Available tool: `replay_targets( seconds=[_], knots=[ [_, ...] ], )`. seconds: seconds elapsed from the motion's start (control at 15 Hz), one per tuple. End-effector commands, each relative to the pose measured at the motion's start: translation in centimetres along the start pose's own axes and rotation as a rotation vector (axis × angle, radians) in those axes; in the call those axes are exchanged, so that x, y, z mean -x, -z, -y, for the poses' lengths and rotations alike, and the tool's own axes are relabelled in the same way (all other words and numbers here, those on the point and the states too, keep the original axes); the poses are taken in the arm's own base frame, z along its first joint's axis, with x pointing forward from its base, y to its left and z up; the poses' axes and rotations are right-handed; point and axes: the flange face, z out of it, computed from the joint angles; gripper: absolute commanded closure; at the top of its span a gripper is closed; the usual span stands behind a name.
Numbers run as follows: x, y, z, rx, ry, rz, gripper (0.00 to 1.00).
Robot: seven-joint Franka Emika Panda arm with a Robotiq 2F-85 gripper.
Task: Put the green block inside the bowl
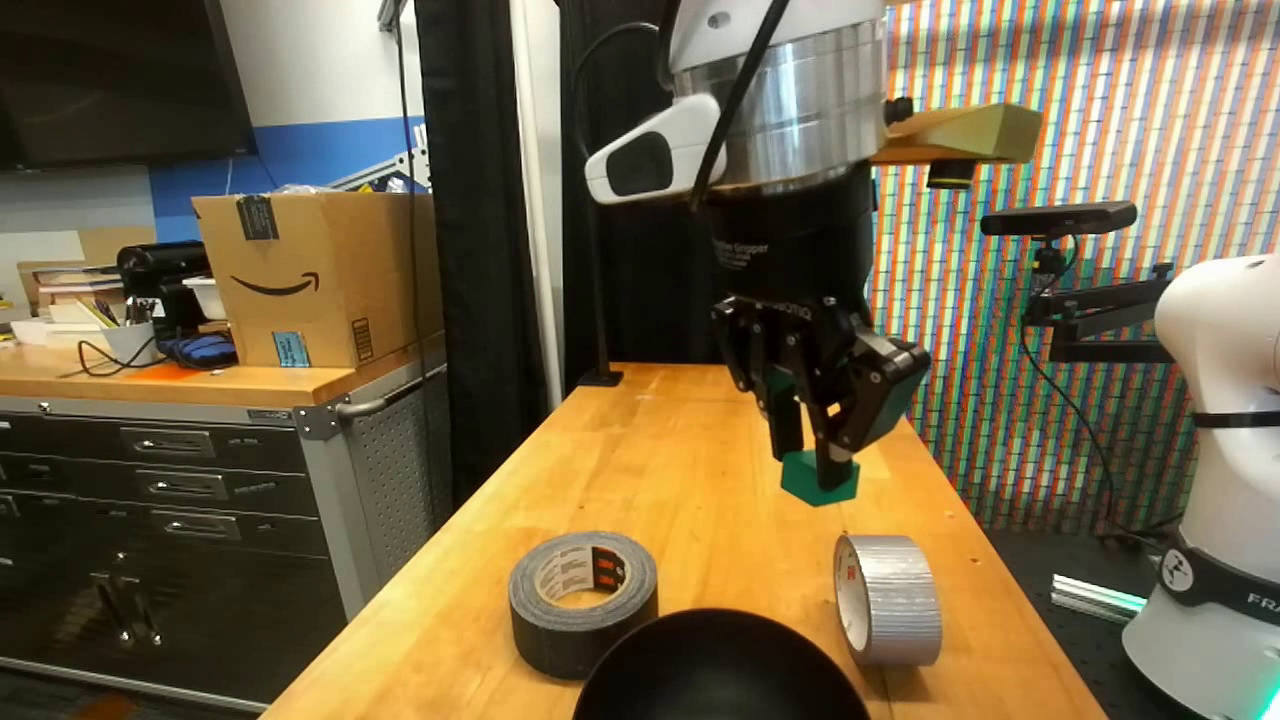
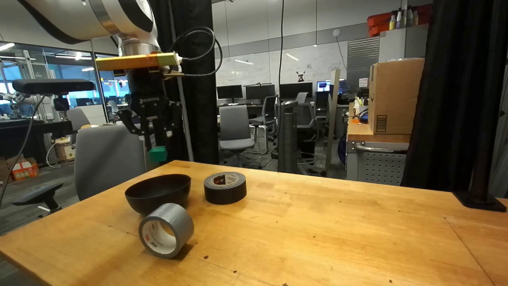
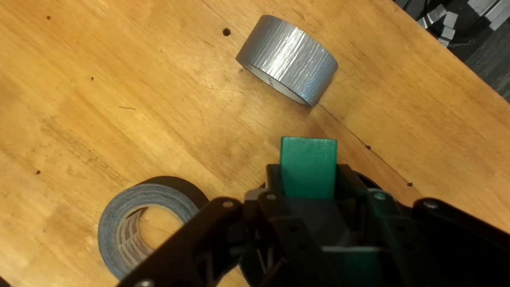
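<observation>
The green block (image 1: 803,486) is held up in the air between my fingertips. It also shows in an exterior view (image 2: 158,154) and in the wrist view (image 3: 308,165). My gripper (image 1: 810,462) is shut on it, fingers pointing down; it also shows in an exterior view (image 2: 155,146). The black bowl (image 1: 720,665) stands upright on the table; its wall shows in an exterior view (image 2: 160,198). The block hangs higher than the bowl's rim, apart from it. In the wrist view the bowl (image 3: 365,181) is mostly hidden behind my fingers; I cannot tell whether the block is directly over it.
A dark grey tape roll (image 1: 583,605) lies flat beside the bowl. A silver tape roll (image 2: 166,230) stands on its edge on the bowl's other side. All rest on the wooden table (image 2: 317,230). A black post base (image 2: 479,201) is at the table's far end.
</observation>
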Motion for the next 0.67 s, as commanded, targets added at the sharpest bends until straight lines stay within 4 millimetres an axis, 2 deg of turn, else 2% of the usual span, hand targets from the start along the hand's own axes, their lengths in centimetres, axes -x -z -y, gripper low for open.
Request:
replay_targets(
  seconds=[0.0, 0.6],
  knots=[
    [-0.5, 0.8, 0.5, -0.043, 0.072, -0.048, 0.88],
    [-3.6, 1.4, 3.9, -0.074, 0.212, -0.058, 0.88]
  ],
)
